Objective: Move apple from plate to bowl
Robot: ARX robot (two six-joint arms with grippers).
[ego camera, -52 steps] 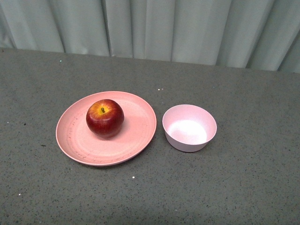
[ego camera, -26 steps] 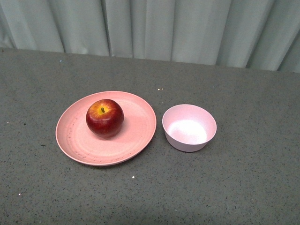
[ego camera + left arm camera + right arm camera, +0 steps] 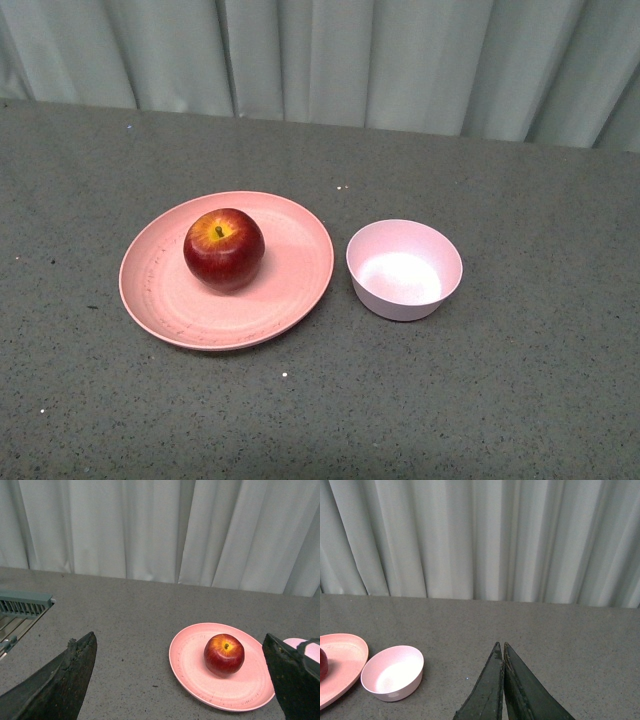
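1. Front view: the apple point(image 3: 224, 249) sits upright on the salmon-pink plate point(image 3: 295, 262), a little left of the plate's middle, with its stem and yellow patch facing up.
2. The pale pink bowl point(image 3: 386, 298) stands on the grey speckled table point(image 3: 520, 380) just to the right of the plate, with a narrow gap between them. A pale curtain point(image 3: 400, 60) hangs along the table's far edge. Neither arm shows here.
3. Left wrist view: the left gripper point(image 3: 178, 636) is spread wide with nothing between its dark fingers point(image 3: 65, 680). It hangs above the table, short of the plate point(image 3: 190, 665).
4. The apple point(image 3: 224, 654) rests on the plate, beyond the fingertips. A sliver of the bowl point(image 3: 295, 643) peeks out beside one finger. A grey slatted fixture point(image 3: 22, 605) lies at the table's edge, well apart from the plate.
5. Right wrist view: the right gripper point(image 3: 500, 646) has its two fingers pressed together and holds nothing, above bare table.
6. The bowl point(image 3: 390, 692) stands beside the plate point(image 3: 342, 662), both well apart from the fingertips. Only a dark red edge of the apple point(image 3: 322, 664) shows at the frame border, on the plate.
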